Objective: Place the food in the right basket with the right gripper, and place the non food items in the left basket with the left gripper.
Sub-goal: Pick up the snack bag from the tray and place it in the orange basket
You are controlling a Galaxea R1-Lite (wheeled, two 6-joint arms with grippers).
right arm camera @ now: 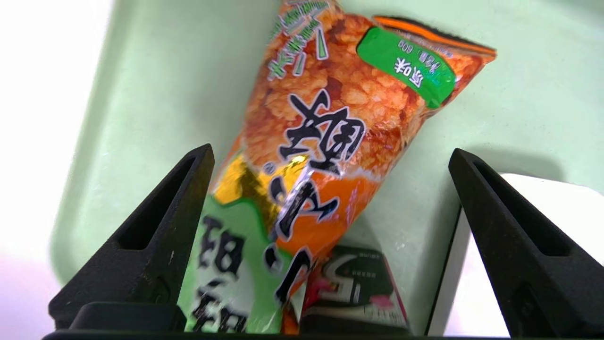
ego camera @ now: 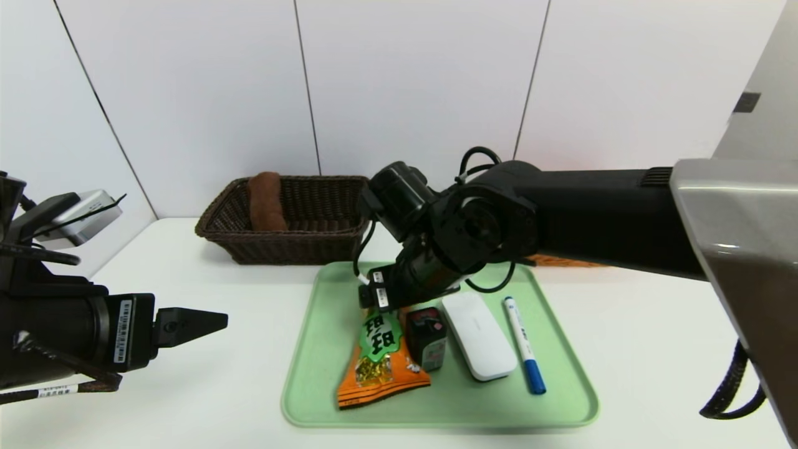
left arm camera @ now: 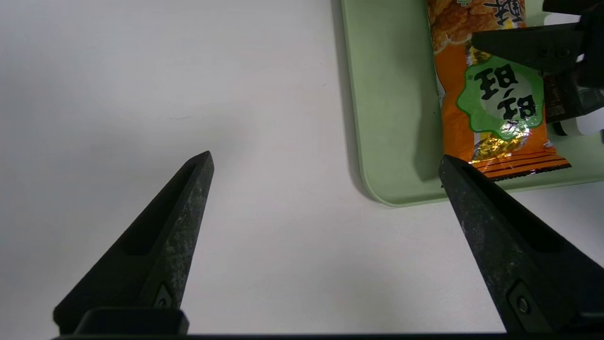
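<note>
Right claw tips behind wrist

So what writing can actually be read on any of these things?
Snack bag: green corner tag reads "原味", the smaller print beside it too small to be sure of. Its big black characters are stylised and hard to make out.
Small dark box: a large "5"; the rest blurred.
Pen: label too small.

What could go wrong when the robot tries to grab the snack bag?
The right pincer hangs open over the snack bag, and a small dark pack lies right against the bag, so a finger might catch it too. The white box sits close beside, and could get nudged. The bag looks shiny, so it might slip.
</note>
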